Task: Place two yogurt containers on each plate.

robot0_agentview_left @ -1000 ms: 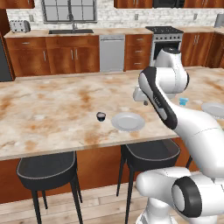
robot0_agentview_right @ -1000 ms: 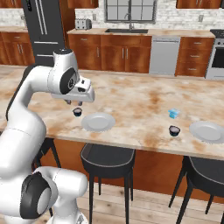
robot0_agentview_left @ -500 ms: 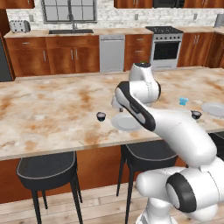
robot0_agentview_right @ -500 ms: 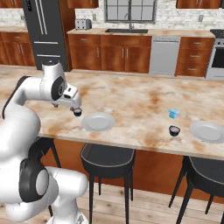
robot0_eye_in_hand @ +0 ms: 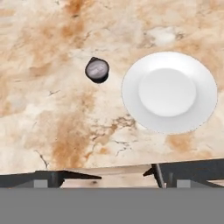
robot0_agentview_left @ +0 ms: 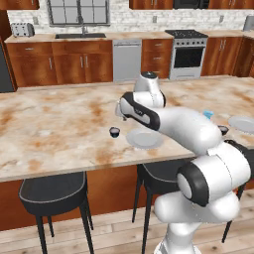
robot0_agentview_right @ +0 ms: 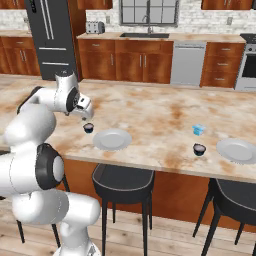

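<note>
A dark yogurt container (robot0_agentview_left: pixel 114 132) (robot0_agentview_right: pixel 88 128) (robot0_eye_in_hand: pixel 97 70) stands on the counter just left of one plate (robot0_agentview_left: pixel 144 139) (robot0_agentview_right: pixel 112 139) (robot0_eye_in_hand: pixel 169 92), apart from its rim. My gripper (robot0_agentview_left: pixel 120 116) (robot0_agentview_right: pixel 87 117) (robot0_eye_in_hand: pixel 113 176) hangs open a little above that cup, with nothing between its fingers. Farther right sit a light blue yogurt container (robot0_agentview_left: pixel 208 114) (robot0_agentview_right: pixel 198 129) and another dark yogurt container (robot0_agentview_left: pixel 223 130) (robot0_agentview_right: pixel 199 149), both on the counter beside the second plate (robot0_agentview_left: pixel 243 124) (robot0_agentview_right: pixel 237 150). Both plates are bare.
The marble island counter (robot0_agentview_left: pixel 59 129) (robot0_agentview_right: pixel 150 112) has its front edge close to the plates. Black stools (robot0_agentview_left: pixel 52 191) (robot0_agentview_right: pixel 124 177) stand under that edge. Cabinets, a sink and a stove line the far wall.
The gripper's jaws have opened wide. The arm's elbow has swung left across the counter. The dark cup beside the near plate stays in the same spot.
</note>
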Controlling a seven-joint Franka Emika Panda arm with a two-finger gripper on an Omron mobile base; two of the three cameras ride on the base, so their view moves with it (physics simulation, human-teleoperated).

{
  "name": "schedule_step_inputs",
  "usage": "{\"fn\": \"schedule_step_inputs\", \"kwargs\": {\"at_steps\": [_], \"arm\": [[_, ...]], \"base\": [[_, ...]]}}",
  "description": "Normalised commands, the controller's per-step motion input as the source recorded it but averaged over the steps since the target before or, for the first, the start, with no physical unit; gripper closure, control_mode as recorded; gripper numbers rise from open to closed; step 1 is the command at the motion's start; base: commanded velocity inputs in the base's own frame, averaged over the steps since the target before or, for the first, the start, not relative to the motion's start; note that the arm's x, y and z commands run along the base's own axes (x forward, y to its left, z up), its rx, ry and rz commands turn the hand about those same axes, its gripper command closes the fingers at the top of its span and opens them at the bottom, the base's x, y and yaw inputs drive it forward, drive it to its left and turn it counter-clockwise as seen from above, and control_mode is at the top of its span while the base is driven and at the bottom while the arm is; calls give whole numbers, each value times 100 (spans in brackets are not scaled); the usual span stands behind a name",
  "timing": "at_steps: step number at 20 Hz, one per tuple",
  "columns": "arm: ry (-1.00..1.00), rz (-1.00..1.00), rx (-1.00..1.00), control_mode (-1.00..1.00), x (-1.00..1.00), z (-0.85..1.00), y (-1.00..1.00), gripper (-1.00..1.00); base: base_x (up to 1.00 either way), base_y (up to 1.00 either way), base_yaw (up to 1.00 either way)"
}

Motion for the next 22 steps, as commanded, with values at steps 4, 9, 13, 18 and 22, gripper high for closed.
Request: {"fn": "schedule_step_inputs", "kwargs": {"at_steps": [4, 9, 13, 18, 22], "arm": [[1, 0, -1, -100, 55, -24, 11, -100], [0, 0, -5, -100, 48, -57, 25, -100], [0, 0, 0, -100, 57, -86, 19, -100], [-1, 0, 0, -100, 35, -32, 3, -100], [0, 0, 0, -100, 38, -11, 13, -100]], "base": [[0, 0, 0], [0, 0, 0], [0, 0, 0], [0, 0, 0], [0, 0, 0]]}}
